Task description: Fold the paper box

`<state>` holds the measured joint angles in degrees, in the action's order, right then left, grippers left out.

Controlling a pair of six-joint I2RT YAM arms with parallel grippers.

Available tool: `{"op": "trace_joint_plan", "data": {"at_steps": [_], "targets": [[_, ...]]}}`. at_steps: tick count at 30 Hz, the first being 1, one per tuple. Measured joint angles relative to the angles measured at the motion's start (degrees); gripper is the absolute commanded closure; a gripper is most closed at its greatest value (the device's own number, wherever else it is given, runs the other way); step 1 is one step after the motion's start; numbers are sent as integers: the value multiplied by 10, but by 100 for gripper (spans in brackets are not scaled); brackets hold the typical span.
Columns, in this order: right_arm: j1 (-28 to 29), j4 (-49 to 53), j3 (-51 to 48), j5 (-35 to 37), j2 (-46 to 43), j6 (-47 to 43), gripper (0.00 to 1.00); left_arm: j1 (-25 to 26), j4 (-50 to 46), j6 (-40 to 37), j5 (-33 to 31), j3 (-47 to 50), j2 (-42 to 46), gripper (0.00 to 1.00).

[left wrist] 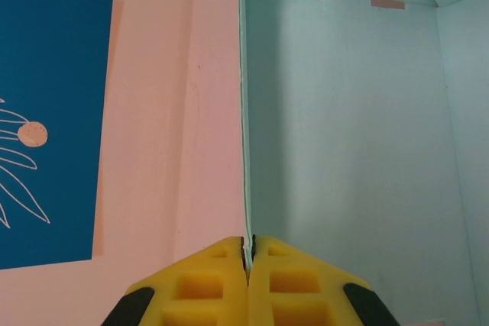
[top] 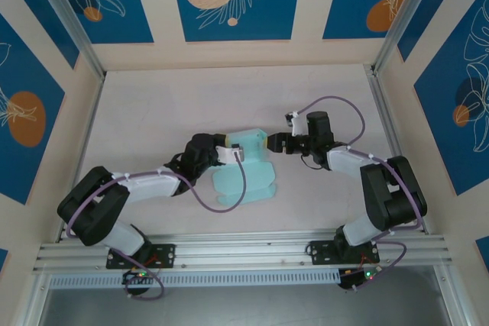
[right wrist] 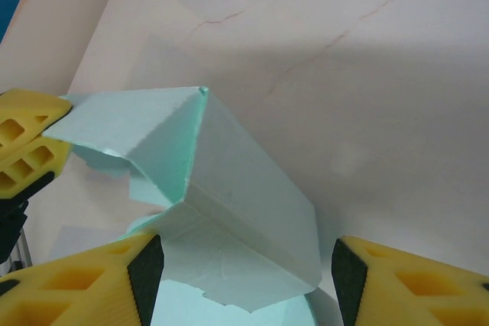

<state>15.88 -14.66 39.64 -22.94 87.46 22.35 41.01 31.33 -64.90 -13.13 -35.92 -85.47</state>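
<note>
- Card of the paper box (top: 246, 181) was thin, matte and pale light-blue. It lay mid-tabletop (top: 176, 104) between your two arms, with one panel creased upright and its tabbed flaps flat.
- Your left claw (left wrist: 249, 256) was pressed together, its yellow pads (left wrist: 206, 280) pinching that upright wall's edge.
- Your right claw (top: 270, 143) stood spread, straddling the raised folded corner.

Bench (top: 229, 97) far half open up to the walls (top: 229, 55); free passage there. Centre blocked: paper box (top: 246, 177), partly raised, pinched by the left pincer (top: 231, 155); right pincer (top: 269, 143) jaws apart, card between them. Left arm (top: 145, 185) and right arm (top: 351, 162) bar the near flanks; rail (top: 244, 253) bounds the near edge.
</note>
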Motion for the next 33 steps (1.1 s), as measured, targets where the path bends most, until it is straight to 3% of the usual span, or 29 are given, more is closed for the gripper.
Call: {"op": "trace_joint_plan", "data": {"at_steps": [22, 33], "targets": [[41, -58, -3, 5, 50, -16, 40, -3, 20, -2, 0, 0, -24, 100], [65, -82, -2, 48, 69, -30, 43, -3, 25, -2, 6, 0, -28, 100]]}}
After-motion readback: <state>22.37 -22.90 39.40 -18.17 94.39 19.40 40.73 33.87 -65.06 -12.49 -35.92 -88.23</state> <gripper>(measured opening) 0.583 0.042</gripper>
